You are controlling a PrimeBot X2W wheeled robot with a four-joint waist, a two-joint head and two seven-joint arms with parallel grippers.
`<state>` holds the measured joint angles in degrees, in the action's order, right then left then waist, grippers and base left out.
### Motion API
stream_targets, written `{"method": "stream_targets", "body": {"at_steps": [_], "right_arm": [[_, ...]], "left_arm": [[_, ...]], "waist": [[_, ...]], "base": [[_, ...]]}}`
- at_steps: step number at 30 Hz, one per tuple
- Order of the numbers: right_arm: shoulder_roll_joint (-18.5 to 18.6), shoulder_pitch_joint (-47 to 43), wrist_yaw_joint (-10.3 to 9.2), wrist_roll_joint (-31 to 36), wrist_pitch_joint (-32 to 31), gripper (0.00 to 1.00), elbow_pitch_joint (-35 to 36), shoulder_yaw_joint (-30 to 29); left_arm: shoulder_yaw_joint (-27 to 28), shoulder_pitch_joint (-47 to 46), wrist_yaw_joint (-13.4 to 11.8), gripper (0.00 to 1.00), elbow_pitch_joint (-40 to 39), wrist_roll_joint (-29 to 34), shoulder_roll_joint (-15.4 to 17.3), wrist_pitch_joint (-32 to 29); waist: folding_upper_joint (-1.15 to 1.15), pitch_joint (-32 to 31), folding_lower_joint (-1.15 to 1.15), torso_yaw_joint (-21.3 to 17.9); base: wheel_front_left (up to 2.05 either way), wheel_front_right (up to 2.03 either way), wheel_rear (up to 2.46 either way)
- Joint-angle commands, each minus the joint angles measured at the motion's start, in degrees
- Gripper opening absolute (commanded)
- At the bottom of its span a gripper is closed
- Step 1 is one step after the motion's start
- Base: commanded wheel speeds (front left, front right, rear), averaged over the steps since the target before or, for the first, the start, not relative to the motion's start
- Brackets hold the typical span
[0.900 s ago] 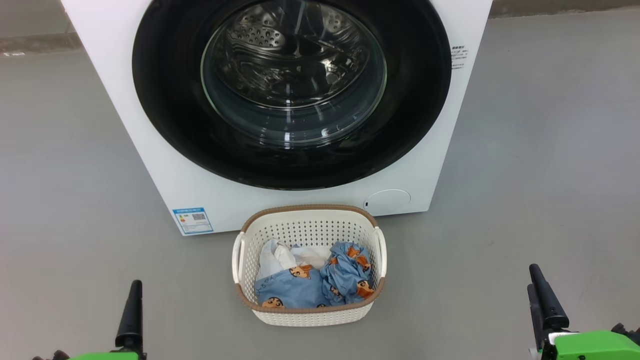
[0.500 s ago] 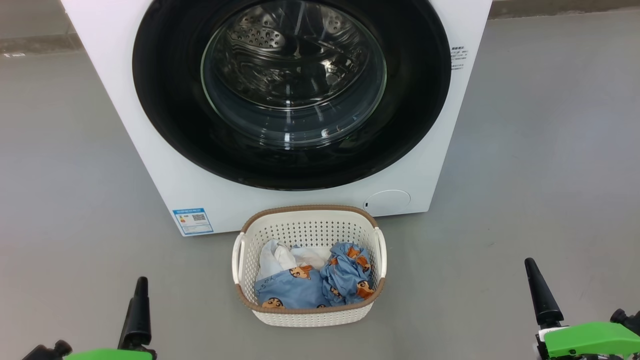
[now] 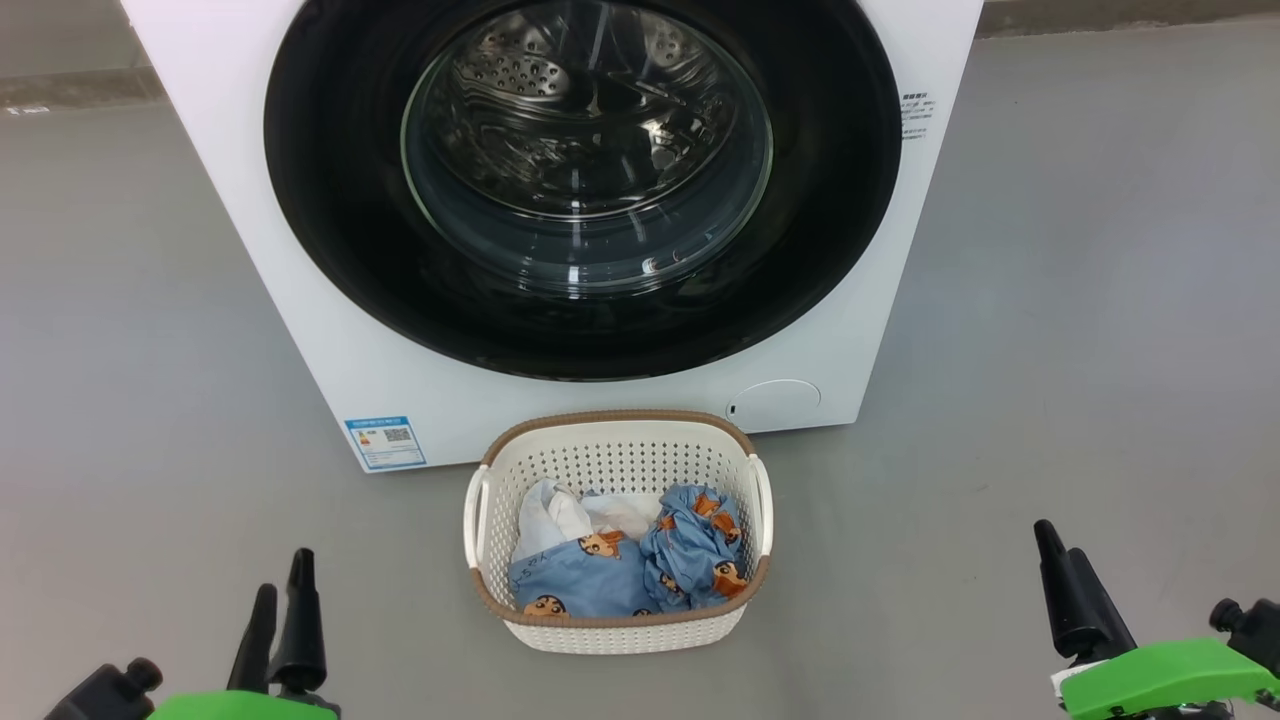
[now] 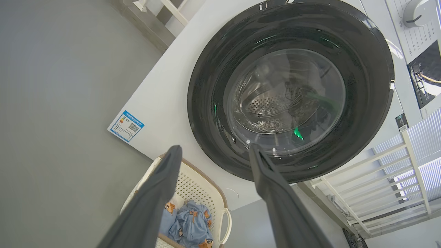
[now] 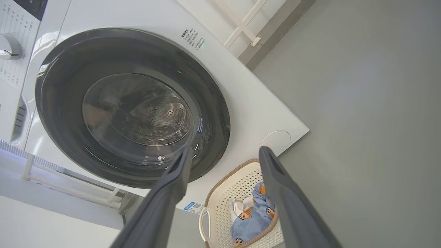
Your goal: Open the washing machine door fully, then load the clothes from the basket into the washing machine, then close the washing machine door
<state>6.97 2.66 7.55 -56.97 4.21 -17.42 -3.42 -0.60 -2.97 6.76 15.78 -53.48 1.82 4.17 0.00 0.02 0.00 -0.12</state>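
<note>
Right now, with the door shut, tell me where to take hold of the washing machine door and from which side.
Take the washing machine door by its black rim's edge, not the bulging glass, which offers no purchase. A pale notch beside the rim near the control panel is probably the pull point. Come at it from the front, above the basket.

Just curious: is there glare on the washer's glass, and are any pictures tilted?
Head view: sharp, even light, pale streaks on the washing machine door. Left wrist view: tilted, green glints on it. Right wrist view: tilted too.
</note>
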Motion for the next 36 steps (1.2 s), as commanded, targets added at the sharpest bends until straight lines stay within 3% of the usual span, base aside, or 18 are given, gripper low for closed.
{"method": "stream_targets", "body": {"at_steps": [1,36], "right_arm": [[1.0,2.6,-0.03,1.9,0.6,1.0,1.3,0.9],[2.2,3.1,-0.05,28.2,5.3,1.0,1.7,3.2]], "left_arm": [[0.6,-2.8,0.3,1.0,-1.6,1.9,1.0,0.7],[-2.2,-3.7,0.5,1.0,1.4,26.9,1.0,6.5]], "waist": [[0.0,0.0,0.0,0.0],[0.0,0.3,0.0,0.1]], "base": [[0.0,0.0,0.0],[0.0,0.0,0.0]]}}
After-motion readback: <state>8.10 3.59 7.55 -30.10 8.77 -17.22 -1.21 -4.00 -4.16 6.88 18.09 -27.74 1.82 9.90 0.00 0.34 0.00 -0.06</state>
